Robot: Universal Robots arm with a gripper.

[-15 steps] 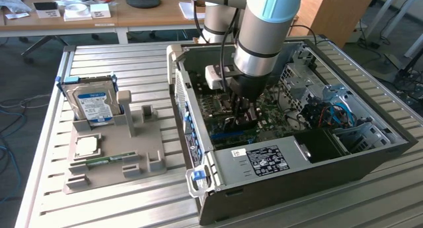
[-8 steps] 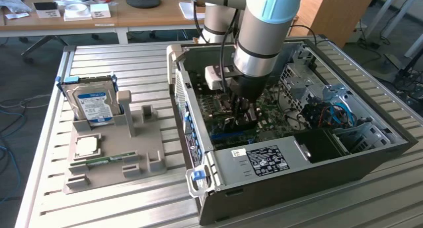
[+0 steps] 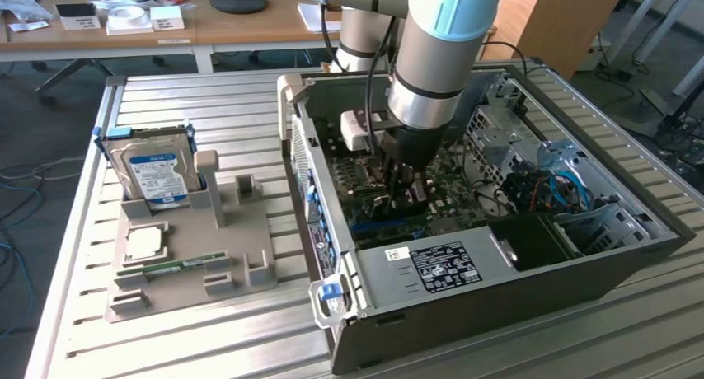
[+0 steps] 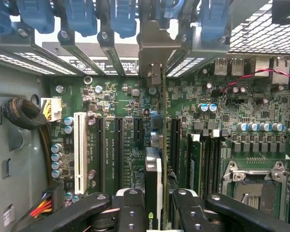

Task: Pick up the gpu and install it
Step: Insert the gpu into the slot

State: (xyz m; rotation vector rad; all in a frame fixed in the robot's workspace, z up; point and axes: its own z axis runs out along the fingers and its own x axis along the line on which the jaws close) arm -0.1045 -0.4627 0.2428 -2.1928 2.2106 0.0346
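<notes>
Near the centre of the exterior view, inside the open grey metal computer case (image 3: 495,313), the black gripper (image 3: 401,181) clamps the thin, dark, flat gpu (image 4: 153,193), which stands edge-on, upright among the black expansion slots of the green motherboard (image 4: 111,96).

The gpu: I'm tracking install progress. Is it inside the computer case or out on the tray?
Inside: the gripper holds the gpu on edge over the motherboard.

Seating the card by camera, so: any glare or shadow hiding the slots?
Exterior view: the case interior sits dim under the arm, around the gripper. Wrist view: the board and slots are evenly lit; glare whitens only the vent grille beyond the graphics card.
</notes>
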